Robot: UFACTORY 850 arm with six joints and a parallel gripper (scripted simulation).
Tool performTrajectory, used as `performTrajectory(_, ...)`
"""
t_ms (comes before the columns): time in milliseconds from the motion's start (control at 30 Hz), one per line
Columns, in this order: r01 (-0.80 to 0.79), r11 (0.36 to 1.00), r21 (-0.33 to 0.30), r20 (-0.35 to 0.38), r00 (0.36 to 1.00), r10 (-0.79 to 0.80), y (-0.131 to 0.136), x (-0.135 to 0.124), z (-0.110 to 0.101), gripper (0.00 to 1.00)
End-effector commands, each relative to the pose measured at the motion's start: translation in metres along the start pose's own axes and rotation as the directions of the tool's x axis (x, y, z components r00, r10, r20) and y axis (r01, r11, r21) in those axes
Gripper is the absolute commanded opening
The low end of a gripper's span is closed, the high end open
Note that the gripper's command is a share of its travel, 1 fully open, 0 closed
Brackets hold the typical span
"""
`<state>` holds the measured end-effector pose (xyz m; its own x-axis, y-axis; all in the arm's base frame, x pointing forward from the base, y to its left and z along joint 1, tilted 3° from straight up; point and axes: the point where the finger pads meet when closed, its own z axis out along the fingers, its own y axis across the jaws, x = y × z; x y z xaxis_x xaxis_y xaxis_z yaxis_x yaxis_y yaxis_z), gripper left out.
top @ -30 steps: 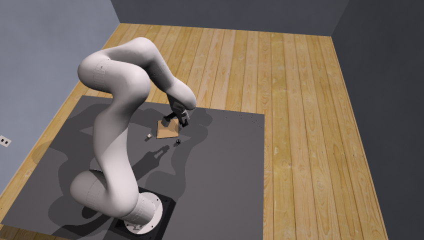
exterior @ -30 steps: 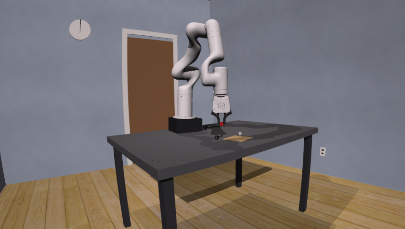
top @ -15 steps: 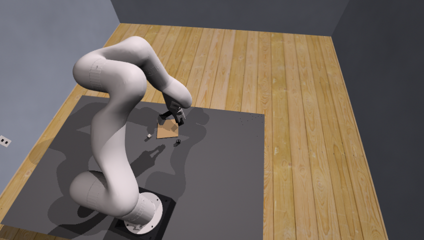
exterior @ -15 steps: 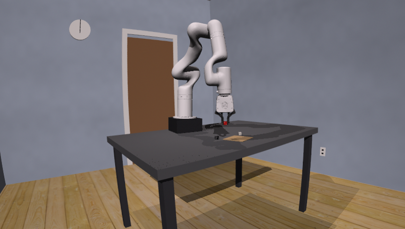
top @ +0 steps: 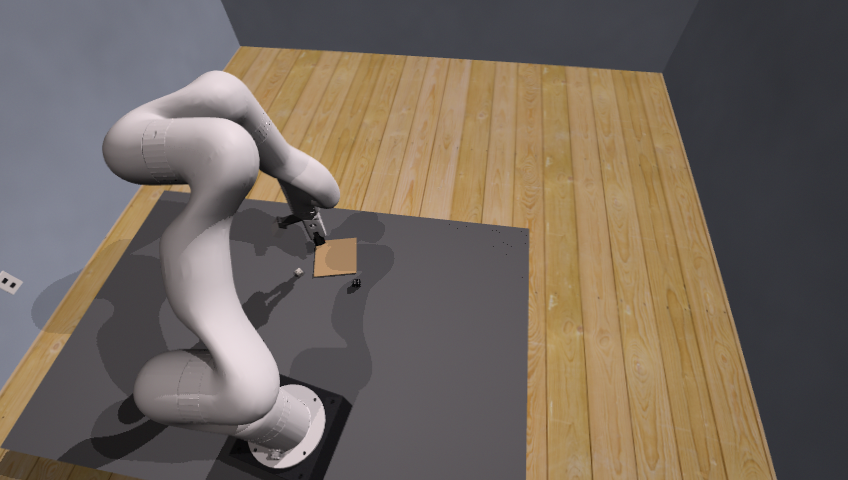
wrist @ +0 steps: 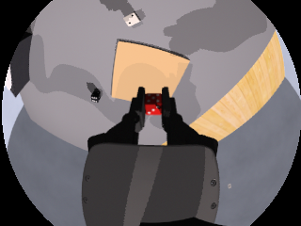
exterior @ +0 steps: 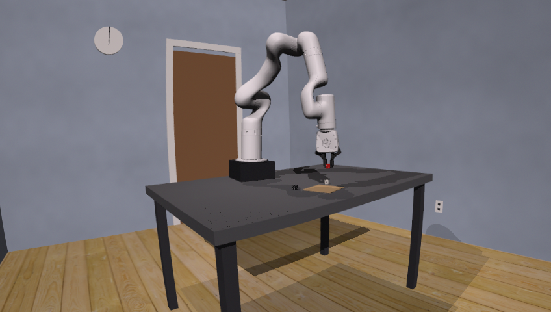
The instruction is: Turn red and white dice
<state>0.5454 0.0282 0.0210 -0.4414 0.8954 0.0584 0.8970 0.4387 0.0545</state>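
Right now, the gripper (top: 311, 233) (exterior: 327, 164) (wrist: 153, 95) has its fingers pinching the red die (exterior: 327, 166) (wrist: 152, 104), one finger on either side of it. The die is held up above the dark table (top: 452, 297) (exterior: 232, 197) (wrist: 61, 47), with a bright red face and a shaded, pipped one turned to the wrist view. Its pips are too small to count surely.

The tan mat (top: 335, 257) (exterior: 323, 188) (wrist: 146, 66) lies flat on the table. The white die (top: 298, 272) (exterior: 326, 181) (wrist: 132, 19) sits off the mat, on the table near its left edge in the top view. The black die (top: 356, 283) (exterior: 294, 187) (wrist: 95, 96) is off the mat too, near the mat's lower right corner in that same view. These two stand well apart, with part of the mat's span between them; I can't tell their top numbers.

The white arm (top: 208, 285) (exterior: 314, 64) rises from a black base (top: 339, 410) (exterior: 232, 169) on the table and bends over, its gripper pointing down

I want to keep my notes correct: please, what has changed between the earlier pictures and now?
The jaws have moved left in the top view, rightward in the exterior view, carrying the red die, which they already held. The white die, black die and mat stayed.
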Motion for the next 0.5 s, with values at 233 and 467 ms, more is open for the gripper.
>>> performTrajectory(233,-0.186,0.982,0.019,0.028,0.982,0.185,0.041,0.086,0.006,0.15)
performTrajectory(467,-0.218,0.976,0.018,0.027,0.976,0.218,0.047,0.103,0.007,0.15)
